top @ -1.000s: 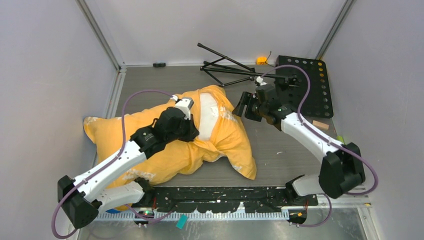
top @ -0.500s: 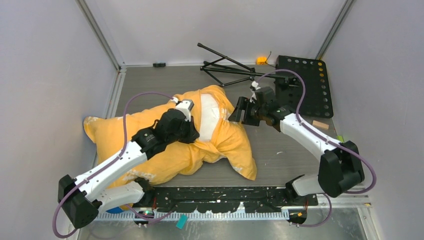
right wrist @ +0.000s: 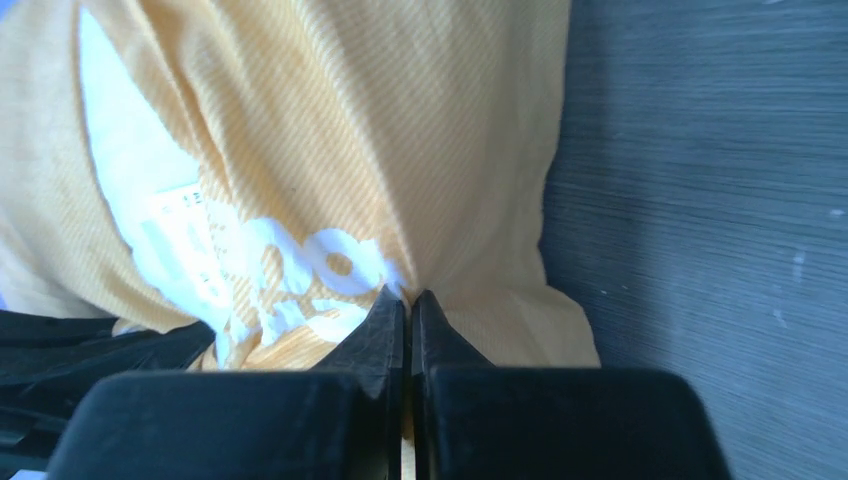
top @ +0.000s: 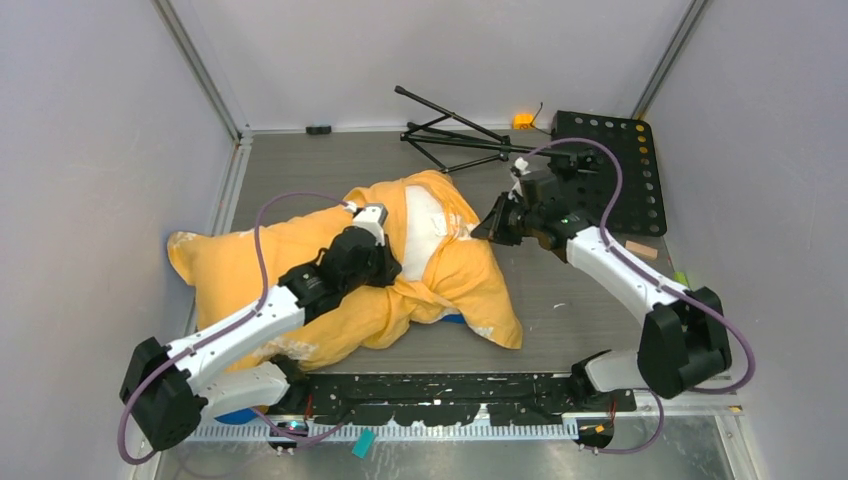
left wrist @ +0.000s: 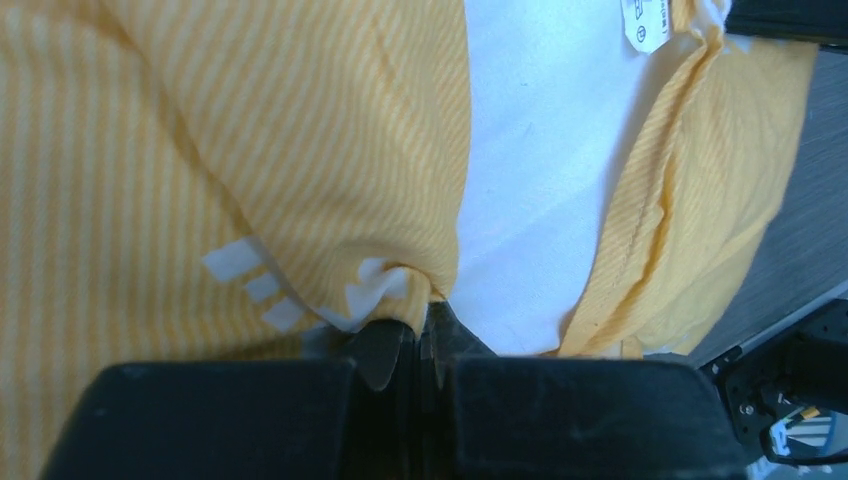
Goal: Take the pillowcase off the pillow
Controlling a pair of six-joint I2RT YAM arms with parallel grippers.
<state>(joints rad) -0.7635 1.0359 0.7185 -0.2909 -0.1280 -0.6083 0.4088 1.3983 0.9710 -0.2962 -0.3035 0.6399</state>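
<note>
The orange-yellow pillowcase lies rumpled across the left and middle of the table. The white pillow shows through its open mouth. My left gripper is shut on a fold of the pillowcase at the left edge of the opening, with the pillow just beyond the left gripper. My right gripper is shut on the right side of the pillowcase; the right gripper pinches cloth next to the white lettering.
A black folded stand lies at the back of the table. A black perforated plate sits at the back right, with a small wooden block near it. Grey walls enclose the left, right and back sides.
My right gripper, at the pillowcase's right side, shut on the cloth. The case's near right corner slid a little to the right. The left gripper kept its grip.
</note>
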